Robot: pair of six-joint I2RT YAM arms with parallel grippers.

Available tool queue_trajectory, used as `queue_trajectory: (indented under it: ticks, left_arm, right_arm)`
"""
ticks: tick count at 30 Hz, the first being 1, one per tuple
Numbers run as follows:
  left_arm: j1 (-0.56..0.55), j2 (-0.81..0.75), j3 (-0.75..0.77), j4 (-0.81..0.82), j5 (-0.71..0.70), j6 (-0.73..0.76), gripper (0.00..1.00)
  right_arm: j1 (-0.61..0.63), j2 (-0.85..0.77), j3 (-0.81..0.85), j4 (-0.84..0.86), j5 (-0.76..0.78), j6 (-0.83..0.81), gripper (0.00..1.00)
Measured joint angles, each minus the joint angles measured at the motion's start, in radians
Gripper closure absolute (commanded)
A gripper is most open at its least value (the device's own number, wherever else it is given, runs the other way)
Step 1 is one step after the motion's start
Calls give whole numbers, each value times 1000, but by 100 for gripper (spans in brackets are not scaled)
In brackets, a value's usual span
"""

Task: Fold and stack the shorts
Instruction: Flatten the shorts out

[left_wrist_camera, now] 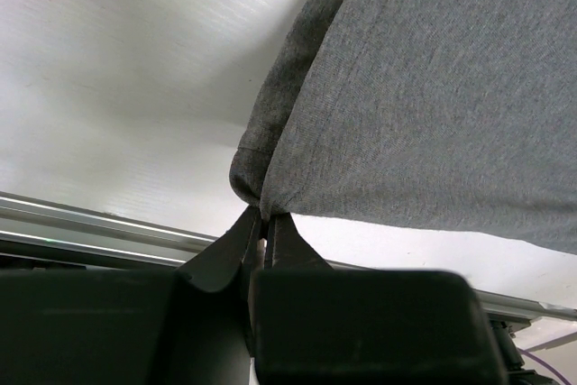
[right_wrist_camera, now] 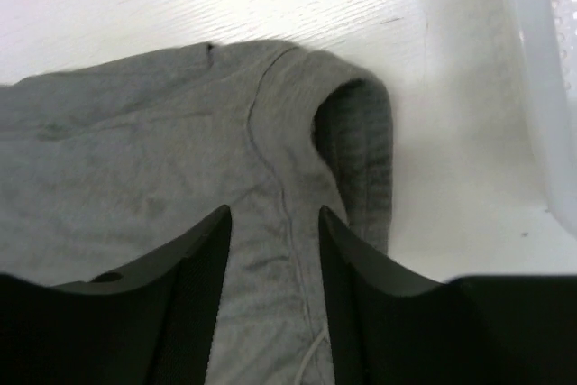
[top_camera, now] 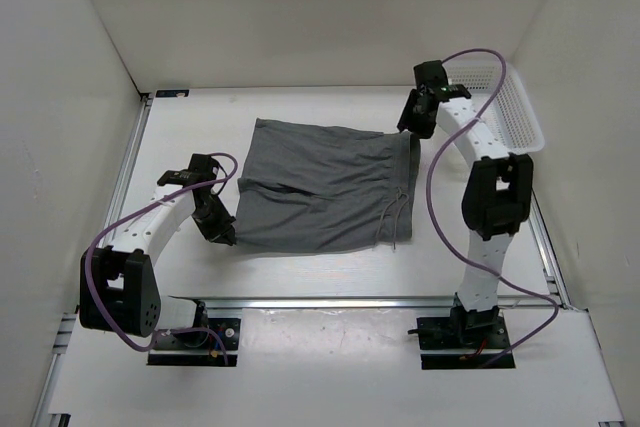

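Shorts (top_camera: 320, 187) lie spread flat mid-table (top_camera: 330, 282), grey, one layer as far as I can see. Legs point to the robot's left, with the notch between them visible on that edge. Waistband (top_camera: 408, 172) runs along the right edge, and the drawstring (top_camera: 392, 222) trails loose across the near right part. No fold line shows anywhere, so I judge that folding has not started.

Left hand (top_camera: 225, 234) is at the near-left corner, on the hem of the near leg. The wrist view shows its fingers (left_wrist_camera: 225, 254) pressed together with a bunched tip of grey cloth pinched between them. The corner is gripped, and the cloth pulls slightly toward the pinch.

Right hand (top_camera: 408, 127) is over the far-right corner, at the far end of the waistband. In its own camera the fingers (right_wrist_camera: 194, 263) stand well apart with the fabric lying slack between and below them. Nothing is held. I cannot tell whether the tips touch the cloth.

White mesh basket (top_camera: 515, 112) sits at the far right of the table, just beside the right arm, apart from the shorts. I see nothing inside it, though much of it is hidden.

Progress, my reading: very early.
- Done: garment laid out, and one corner secured.
- Left: a grip by the right hand, every fold, and then the stacking. The stacking spot is not evident, and no other folded pair is in view.
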Motion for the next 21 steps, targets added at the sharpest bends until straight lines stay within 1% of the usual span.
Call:
queue_trajectory:
  ticks: [1, 2, 4, 5, 6, 9, 10, 11, 13, 16, 17, 20, 21]
  left_arm:
    - [0, 0, 0, 0, 0, 0, 90]
    - [0, 0, 0, 0, 0, 0, 90]
    - [0, 0, 0, 0, 0, 0, 90]
    - [0, 0, 2, -3, -1, 0, 90]
    - [0, 0, 4, -6, -1, 0, 90]
    - [0, 0, 20, -8, -1, 1, 90]
    - [0, 0, 25, -8, -1, 1, 90]
    - [0, 0, 29, -8, -1, 2, 90]
    - [0, 0, 36, -8, -1, 3, 90]
    - [0, 0, 46, -9, -1, 4, 90]
    - [0, 0, 49, -9, -1, 4, 90]
    - [0, 0, 51, -8, -1, 4, 90]
    - [0, 0, 51, -8, 0, 4, 90]
  right_arm:
    - [3, -34, -23, 1, -5, 4, 59]
    - [6, -81, -63, 18, -10, 8, 70]
    - [20, -217, -190, 42, -23, 21, 81]
    - [29, -293, -260, 48, -30, 32, 89]
    - [35, -370, -336, 72, -37, 40, 91]
    - [56, -635, -624, 116, -78, 87, 91]
    - [56, -714, -721, 132, -94, 101, 87]
    - [55, -772, -797, 128, -106, 116, 80]
    - [55, -851, -946, 139, -148, 142, 69]
    - [77, -881, -1118, 138, -200, 174, 60]
    - [85, -881, -1152, 135, -210, 182, 56]
    - [99, -883, -1219, 137, -236, 204, 51]
    - [99, -884, -1227, 145, -241, 212, 51]
